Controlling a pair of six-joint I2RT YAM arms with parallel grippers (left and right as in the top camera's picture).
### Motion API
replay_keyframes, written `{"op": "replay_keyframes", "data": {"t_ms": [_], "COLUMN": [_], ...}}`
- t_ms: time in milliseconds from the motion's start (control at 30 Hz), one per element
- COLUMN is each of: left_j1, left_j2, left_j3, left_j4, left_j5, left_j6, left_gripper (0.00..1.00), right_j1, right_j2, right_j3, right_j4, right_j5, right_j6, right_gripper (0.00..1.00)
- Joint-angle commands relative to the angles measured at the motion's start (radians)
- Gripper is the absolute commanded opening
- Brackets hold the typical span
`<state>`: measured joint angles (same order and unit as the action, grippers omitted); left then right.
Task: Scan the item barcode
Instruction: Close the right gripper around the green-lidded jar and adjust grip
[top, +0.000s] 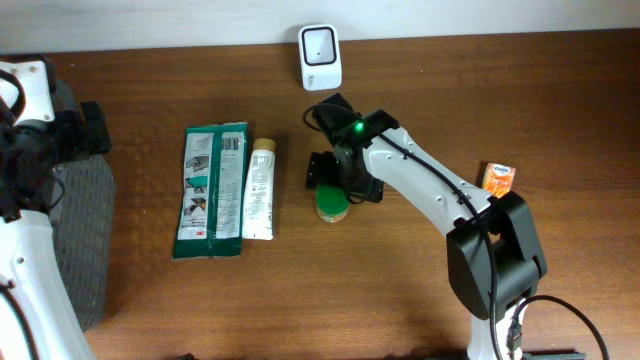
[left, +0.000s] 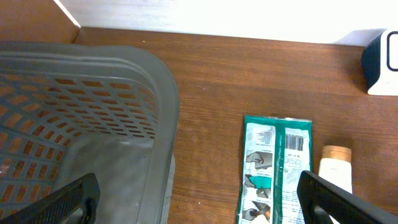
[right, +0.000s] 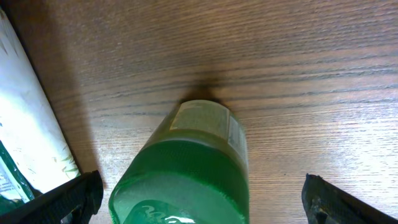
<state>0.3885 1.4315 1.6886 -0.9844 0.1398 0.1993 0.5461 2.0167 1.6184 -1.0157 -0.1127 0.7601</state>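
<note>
basket (top: 85, 230) far left | tube (top: 260, 188) just right of pouch (top: 210, 190) | jar (top: 332, 205) right of tube | scanner (top: 320, 57) behind | carton (top: 498, 178) far right

One green packet (top: 212, 190), one white tube (top: 260, 190), one green jar (top: 332, 205), one orange box (top: 498, 178), one basket (top: 85, 240), one probable scanner (top: 320, 57)

Overhead looks straight down on the whole bench (top: 300, 300). The left wrist camera sits high behind the left tool (left: 202, 202), facing the packet (left: 273, 168) that overhead also shows. The right wrist camera hovers close over the bottle (right: 186, 168), dead ahead of the right tool (right: 208, 202).
</note>
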Motion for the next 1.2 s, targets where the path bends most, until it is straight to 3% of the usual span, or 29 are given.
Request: {"op": "replay_keyframes", "data": {"t_ms": [0,467,933,1067,1167], "left_j1": [0.005,0.005,0.005,0.005,0.005], "left_j2": [0.0,0.0,0.0,0.0,0.0], "left_j3": [0.003,0.003,0.003,0.003,0.003], "left_j4": [0.002,0.002,0.002,0.002,0.002], "left_j5": [0.01,0.011,0.011,0.011,0.01], "left_j6": [0.016,0.016,0.016,0.016,0.016], "left_gripper": [0.99,0.99,0.99,0.99,0.99], "right_j1": [0.026,0.031,0.031,0.031,0.031], "right_j2": [0.006,0.006,0.037,0.038,0.037], "right_j3": [-0.011,-0.012,-0.017,-0.017,-0.016], "right_j4": [0.002,-0.031,0.0,0.001,0.003], "right_j5": [0.02,0.047,0.047,0.051,0.043], "right_j6": [0.008,0.004,-0.011,-0.031,-0.116], "right_gripper": [1.0,0.96,0.84,0.76,0.54]}}
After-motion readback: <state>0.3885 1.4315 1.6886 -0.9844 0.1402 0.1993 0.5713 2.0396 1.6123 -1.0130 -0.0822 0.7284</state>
